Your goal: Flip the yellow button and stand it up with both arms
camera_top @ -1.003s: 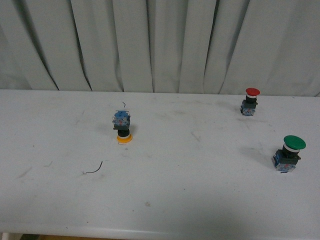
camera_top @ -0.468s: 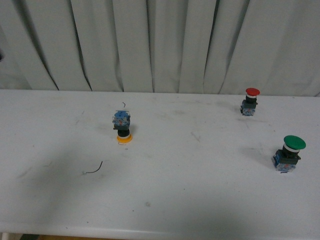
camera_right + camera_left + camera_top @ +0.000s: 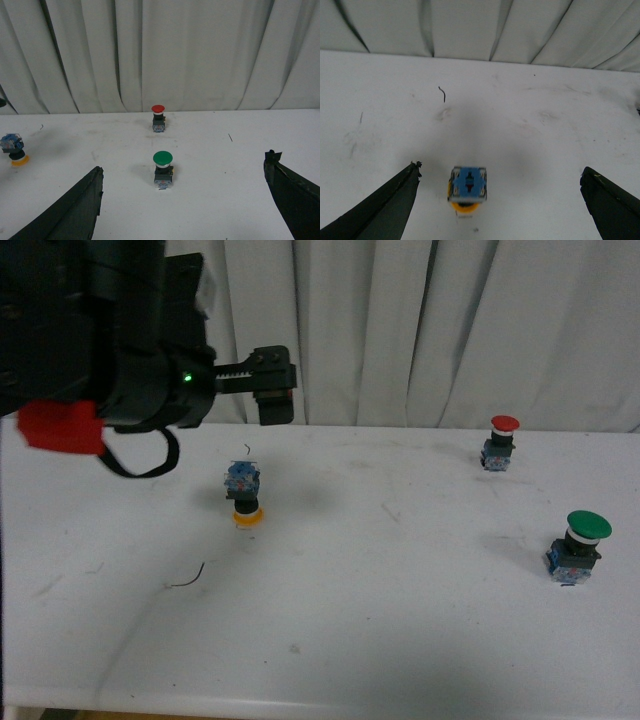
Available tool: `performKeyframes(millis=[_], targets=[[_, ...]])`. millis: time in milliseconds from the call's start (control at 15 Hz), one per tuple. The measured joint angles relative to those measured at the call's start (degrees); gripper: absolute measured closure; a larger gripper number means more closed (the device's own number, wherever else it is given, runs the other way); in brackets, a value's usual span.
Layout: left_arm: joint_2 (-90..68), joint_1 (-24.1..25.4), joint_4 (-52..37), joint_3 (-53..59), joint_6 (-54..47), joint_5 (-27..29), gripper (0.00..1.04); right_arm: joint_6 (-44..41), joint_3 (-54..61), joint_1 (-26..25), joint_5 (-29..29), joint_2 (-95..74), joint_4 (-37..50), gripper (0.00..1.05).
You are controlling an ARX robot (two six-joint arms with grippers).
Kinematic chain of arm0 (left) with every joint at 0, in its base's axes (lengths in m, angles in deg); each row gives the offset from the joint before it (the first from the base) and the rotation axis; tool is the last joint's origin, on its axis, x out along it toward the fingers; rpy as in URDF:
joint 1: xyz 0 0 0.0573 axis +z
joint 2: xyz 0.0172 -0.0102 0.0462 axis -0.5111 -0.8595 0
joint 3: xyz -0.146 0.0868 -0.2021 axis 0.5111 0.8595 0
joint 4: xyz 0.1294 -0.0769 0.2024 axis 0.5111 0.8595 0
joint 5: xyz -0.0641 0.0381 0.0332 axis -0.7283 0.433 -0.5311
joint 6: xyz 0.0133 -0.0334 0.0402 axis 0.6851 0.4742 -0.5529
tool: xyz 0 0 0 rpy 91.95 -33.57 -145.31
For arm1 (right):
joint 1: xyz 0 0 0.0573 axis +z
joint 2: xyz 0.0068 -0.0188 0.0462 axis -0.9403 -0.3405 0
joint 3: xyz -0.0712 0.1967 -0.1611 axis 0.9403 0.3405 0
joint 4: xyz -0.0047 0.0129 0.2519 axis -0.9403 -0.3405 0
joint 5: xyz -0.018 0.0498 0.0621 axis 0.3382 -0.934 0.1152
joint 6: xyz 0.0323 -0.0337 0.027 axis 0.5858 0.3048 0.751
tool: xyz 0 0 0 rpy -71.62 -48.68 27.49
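The yellow button [image 3: 245, 496] stands upside down on the white table [image 3: 400, 640], yellow cap down and blue-grey base up. In the left wrist view the button [image 3: 467, 186] sits between my left gripper's [image 3: 500, 169] wide-open fingers [image 3: 380, 210], nearer the one finger, touching neither. My left arm [image 3: 120, 350] hangs above and to the left of the button in the front view. My right gripper [image 3: 184, 162] is open and empty, facing the green and red buttons; the yellow button [image 3: 12, 148] shows far off to one side there. The right arm is out of the front view.
A red-capped button [image 3: 501, 443] stands upright at the back right and a larger green-capped button [image 3: 578, 546] at the right. A thin dark wire scrap [image 3: 188, 578] lies left of centre. A grey curtain [image 3: 400, 330] hangs behind the table.
My left arm has come into the front view from the upper left, over the yellow button, casting a shadow on the table. The buttons have not moved.
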Motion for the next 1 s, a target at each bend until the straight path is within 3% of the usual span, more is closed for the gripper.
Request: performKeyframes(millis=[401, 736, 1003], targets=[[-15.7, 1.2, 14.8, -21.6, -8.7, -0.8, 0.07, 0.0, 0.0, 0.0, 0.0, 0.0, 0.0, 0.06], [-16.0, 3.8, 25.4, -23.4, -6.3, -10.3, 0.07, 0.0, 0.0, 0.0, 0.0, 0.0, 0.0, 0.06], [-15.9, 3.4, 26.6, -22.4, -6.9, -8.9, 0.07, 0.0, 0.0, 0.0, 0.0, 0.0, 0.0, 0.06]])
